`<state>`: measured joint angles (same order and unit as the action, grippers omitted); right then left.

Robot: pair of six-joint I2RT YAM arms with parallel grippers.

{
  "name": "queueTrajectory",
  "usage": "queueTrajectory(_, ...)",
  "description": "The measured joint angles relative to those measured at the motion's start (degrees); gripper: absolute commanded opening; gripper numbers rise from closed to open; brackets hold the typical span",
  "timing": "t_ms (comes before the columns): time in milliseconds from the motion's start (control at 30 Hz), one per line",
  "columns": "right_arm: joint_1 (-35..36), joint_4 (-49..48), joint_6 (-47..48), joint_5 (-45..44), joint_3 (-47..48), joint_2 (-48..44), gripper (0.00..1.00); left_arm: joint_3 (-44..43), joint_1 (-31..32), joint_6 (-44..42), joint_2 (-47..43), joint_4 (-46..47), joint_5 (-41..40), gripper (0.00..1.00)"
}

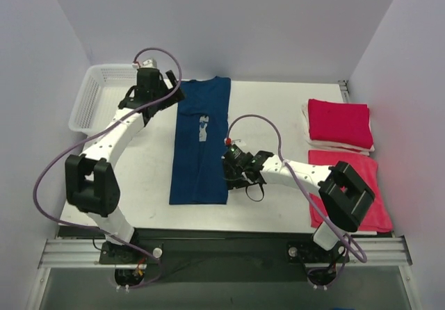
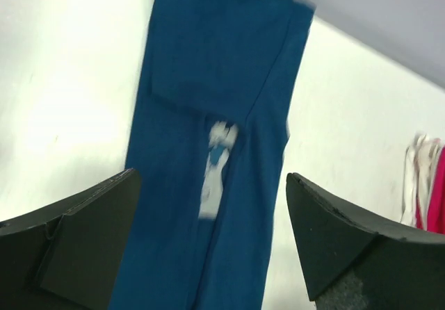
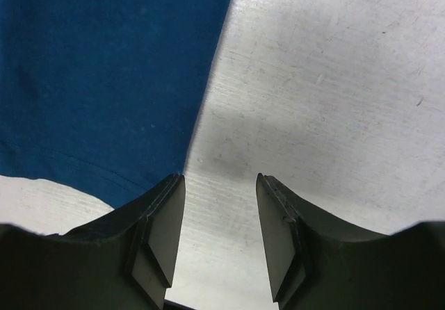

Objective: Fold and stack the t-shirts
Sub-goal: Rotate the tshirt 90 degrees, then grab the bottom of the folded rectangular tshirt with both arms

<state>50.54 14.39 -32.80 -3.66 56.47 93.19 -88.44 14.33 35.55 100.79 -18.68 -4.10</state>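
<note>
Left fingers (image 2: 83,240), spread wide and holding nothing, hang above the collar end of the navy t-shirt (image 1: 200,164), which lies on the table (image 1: 278,108) folded lengthwise into a long strip. Right fingers (image 3: 156,233), likewise parted and empty, sit low over bare table just beside the strip's right edge near the hem. A folded red t-shirt (image 1: 339,121) rests at the far right, a second red t-shirt (image 1: 368,185) just nearer.
</note>
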Motion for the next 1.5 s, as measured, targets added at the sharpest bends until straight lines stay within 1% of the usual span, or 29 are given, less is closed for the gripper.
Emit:
queueTrajectory(67,-0.26,-0.96,-0.24,1.11,-1.14,0.00,0.46,11.41,0.26,0.24,-8.07,1.73,-0.48,0.97)
queueTrajectory(133,-0.37,-2.19,-0.39,1.75,-1.92,-0.15,0.46,20.90,0.59,0.59,-13.09,1.70,-0.52,0.97)
queueTrajectory(267,-0.37,-3.93,-0.52,2.27,-3.74,-1.79,0.46,36.28,1.64,1.99,-16.55,2.45,-1.90,0.97)
queueTrajectory(333,-0.37,-4.44,-0.68,2.54,-4.22,-2.47,0.44,43.47,2.36,3.10,-19.56,1.36,-2.14,0.94)
queueTrajectory(400,-0.37,-4.87,-1.03,2.78,-4.31,-2.67,0.43,48.28,3.39,4.00,-23.47,0.00,-2.89,0.90)
queueTrajectory(500,-0.37,-6.03,-1.68,4.17,-4.37,-2.64,0.43,50.75,4.92,5.05,-30.01,-2.25,-4.11,0.85)
queueTrajectory(600,-0.37,-7.34,-2.08,5.51,-4.42,-2.29,0.42,51.71,6.29,6.10,-34.97,-2.82,-4.83,0.77)
queueTrajectory(633,-0.37,-7.72,-2.14,5.77,-4.42,-1.97,0.41,52.19,6.82,6.40,-36.20,-3.04,-5.01,0.73)
queueTrajectory(767,-0.37,-8.44,-2.38,7.13,-4.42,0.33,0.40,55.17,9.20,8.50,-39.19,-5.38,-5.18,0.68)
queueTrajectory(1033,-0.07,-8.83,-2.80,8.59,-4.42,1.99,0.40,61.16,13.03,14.47,-42.82,-12.70,-5.79,0.67)
queueTrajectory(1333,2.91,-8.13,-2.75,9.03,-4.42,2.21,0.38,62.34,13.46,16.83,-42.75,-12.61,-6.21,0.66)
queueTrajectory(1367,3.21,-7.78,-2.75,9.03,-4.42,2.23,0.38,62.31,13.46,16.83,-42.49,-12.35,-6.19,0.66)
queueTrajectory(1500,3.80,-6.71,-2.71,9.05,-4.31,2.58,0.25,62.20,13.73,16.92,-41.20,-10.67,-6.23,0.66)
